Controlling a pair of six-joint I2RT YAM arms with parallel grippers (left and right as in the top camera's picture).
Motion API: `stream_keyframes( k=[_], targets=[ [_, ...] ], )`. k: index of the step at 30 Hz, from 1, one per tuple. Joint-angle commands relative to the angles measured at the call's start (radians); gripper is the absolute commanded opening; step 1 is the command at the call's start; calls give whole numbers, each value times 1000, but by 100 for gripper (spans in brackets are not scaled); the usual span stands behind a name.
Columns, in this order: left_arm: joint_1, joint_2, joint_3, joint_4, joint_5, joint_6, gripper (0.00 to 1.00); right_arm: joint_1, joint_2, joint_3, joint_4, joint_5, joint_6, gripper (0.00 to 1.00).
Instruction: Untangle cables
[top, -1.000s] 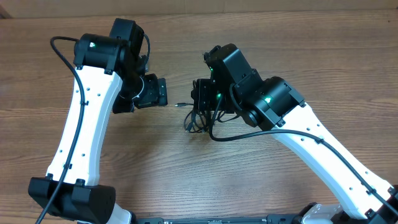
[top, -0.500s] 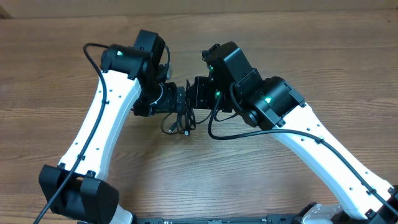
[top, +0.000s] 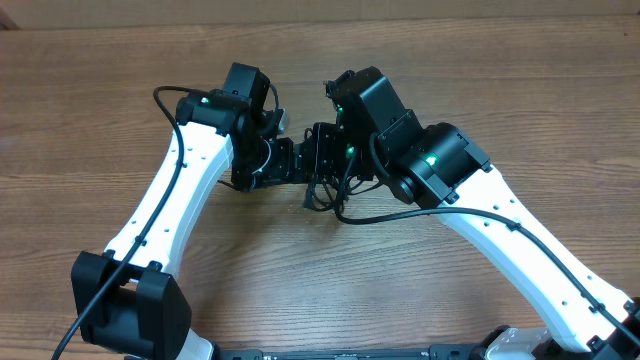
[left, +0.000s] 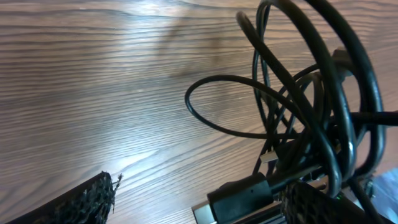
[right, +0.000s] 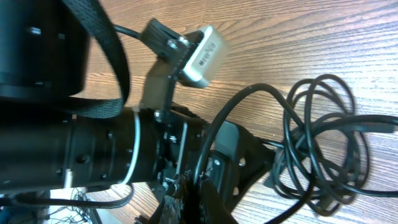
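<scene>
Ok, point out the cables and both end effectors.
the cables (right: 287, 163), right wrist view, where the loops bunch together.
left end effector (left: 200, 190), left wrist view, midway between its open fingers.
right end effector (right: 189, 198), right wrist view, its shut fingertips.

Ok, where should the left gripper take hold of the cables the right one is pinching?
Best bet is the single loop sticking out of the cables, away from the right gripper. It stands clear of the knotted part, so the open left gripper could likely close across that one strand from its own side.
</scene>
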Motion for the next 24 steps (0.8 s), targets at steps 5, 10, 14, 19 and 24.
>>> stream_keyframes(
  k=[5, 10, 14, 19, 24],
  targets=[
    [-6, 7, -35, 28, 210, 142, 88, 4, -8, 8, 3, -9, 4, 5],
    [0, 7, -35, 25, 398, 294, 88, 4, -8, 8, -6, -9, 4, 5],
    [2, 7, -35, 29, 416, 311, 88, 4, -8, 8, -10, -9, 4, 5],
    [2, 7, -35, 28, 288, 236, 85, 4, -8, 8, -9, -8, 4, 5],
    [2, 7, -35, 18, 45, 63, 84, 4, -8, 8, -6, -5, 4, 5]
  ],
)
